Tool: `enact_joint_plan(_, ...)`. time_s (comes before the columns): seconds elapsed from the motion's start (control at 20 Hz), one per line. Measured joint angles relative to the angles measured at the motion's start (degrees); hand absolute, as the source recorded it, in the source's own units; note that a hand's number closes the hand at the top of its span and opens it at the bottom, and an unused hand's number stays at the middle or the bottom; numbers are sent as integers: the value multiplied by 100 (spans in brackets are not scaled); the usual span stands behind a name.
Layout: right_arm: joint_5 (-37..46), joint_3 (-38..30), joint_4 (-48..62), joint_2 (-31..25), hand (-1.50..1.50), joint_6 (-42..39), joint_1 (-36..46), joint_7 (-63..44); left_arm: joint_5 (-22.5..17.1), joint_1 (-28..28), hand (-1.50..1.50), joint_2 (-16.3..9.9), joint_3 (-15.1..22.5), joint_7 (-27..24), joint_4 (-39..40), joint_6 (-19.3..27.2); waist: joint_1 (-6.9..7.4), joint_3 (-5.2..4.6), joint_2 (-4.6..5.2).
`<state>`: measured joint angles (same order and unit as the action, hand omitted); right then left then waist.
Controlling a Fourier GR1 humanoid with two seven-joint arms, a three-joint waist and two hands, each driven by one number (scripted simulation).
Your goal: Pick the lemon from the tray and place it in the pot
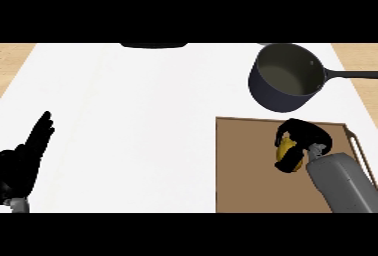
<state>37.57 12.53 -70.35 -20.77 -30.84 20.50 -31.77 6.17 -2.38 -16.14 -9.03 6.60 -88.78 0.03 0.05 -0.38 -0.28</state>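
A yellow lemon (287, 153) lies on the brown tray (247, 175) at the lower right. My right hand (304, 134) is on it from above and behind, fingers curled round its upper end, partly hiding it. The dark pot (284, 80) stands beyond the tray at the upper right, its inside showing nothing, its black handle (353, 75) pointing right. My left hand (26, 160) rests open at the left edge, fingers straight and pointing up.
The white counter (140, 115) spreads left of the tray. A dark object (153, 45) peeks in at the top edge. The tray's pale handle (362, 152) runs along its right side. Wood surface shows at both upper corners.
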Motion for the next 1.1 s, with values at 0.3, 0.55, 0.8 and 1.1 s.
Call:
enact_joint_plan(0.3,265,620,-430,-51,150,89,-156,1223,67,82,0,58,18,-16,82,2,8,27,13)
enact_joint_plan(0.55,552,1310,-1139,-248,150,280,-396,2340,99,102,0,83,26,60,41,22,-5,37,10)
enact_joint_plan(0.8,962,1375,-1686,-484,150,774,-712,2771,79,134,0,72,-6,236,-108,-37,-16,39,16)
enact_joint_plan(1.1,1273,914,-2744,-767,150,1525,-856,2782,66,9,0,61,-74,302,-248,-39,-70,40,-4)
